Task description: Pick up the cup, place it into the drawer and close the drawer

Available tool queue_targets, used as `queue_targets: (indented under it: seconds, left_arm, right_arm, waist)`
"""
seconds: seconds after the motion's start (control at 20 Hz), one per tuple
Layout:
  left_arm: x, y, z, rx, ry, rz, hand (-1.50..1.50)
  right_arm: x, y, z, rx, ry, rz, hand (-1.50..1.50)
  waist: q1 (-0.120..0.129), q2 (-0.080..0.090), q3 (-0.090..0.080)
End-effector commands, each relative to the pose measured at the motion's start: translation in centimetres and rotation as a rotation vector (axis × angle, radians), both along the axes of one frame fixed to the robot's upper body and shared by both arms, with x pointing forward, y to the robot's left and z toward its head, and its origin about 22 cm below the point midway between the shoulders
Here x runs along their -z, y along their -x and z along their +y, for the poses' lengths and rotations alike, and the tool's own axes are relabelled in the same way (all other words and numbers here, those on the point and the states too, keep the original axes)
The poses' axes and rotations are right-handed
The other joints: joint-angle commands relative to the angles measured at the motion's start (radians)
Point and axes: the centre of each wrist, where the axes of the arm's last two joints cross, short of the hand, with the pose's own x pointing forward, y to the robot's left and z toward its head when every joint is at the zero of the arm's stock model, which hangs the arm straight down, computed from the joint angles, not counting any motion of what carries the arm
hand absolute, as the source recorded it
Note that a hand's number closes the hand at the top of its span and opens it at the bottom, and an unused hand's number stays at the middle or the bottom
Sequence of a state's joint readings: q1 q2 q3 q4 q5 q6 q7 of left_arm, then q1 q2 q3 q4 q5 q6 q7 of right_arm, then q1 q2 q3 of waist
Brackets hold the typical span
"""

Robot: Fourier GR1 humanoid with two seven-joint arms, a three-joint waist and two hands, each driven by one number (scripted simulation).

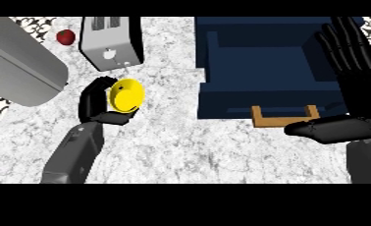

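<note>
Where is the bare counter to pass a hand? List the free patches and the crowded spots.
Free: the marble between the yellow cup and the blue drawer, and the strip below both. Crowded: upper left, with the toaster, apple and grey appliance.

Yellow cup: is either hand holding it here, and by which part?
The left hand is curled round the yellow cup, fingers and thumb on its side wall. The right hand is open and holds nothing.
</note>
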State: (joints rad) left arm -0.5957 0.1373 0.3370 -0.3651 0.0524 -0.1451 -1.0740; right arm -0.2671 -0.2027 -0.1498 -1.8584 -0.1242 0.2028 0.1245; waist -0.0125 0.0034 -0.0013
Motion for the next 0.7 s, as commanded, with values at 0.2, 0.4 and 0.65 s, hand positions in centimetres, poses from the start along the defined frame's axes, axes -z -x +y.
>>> queue_targets:
  seconds: [0.2, 0.4, 0.65]
  left_arm:
    - [-8.5, -6.5, -7.8, 0.173, -0.006, -0.159, 1.50]
    - [-12.9, -7.8, -11.0, 0.262, -0.023, -0.161, 1.50]
    - [-20.1, -9.2, -13.9, 0.282, -0.067, -0.152, 1.50]
  right_arm:
    - [-1.1, 0.7, 0.0, 0.034, 0.021, -0.001, -1.50]
    - [0.9, 0.4, -1.7, 0.023, 0.003, 0.009, -1.50]
    - [1.8, 1.1, -1.7, 0.050, 0.000, 0.003, -1.50]
  waist:
    - [0.017, -0.012, 0.002]
    - [0.022, -0.012, 0.003]
    - [0.017, -0.011, 0.002]
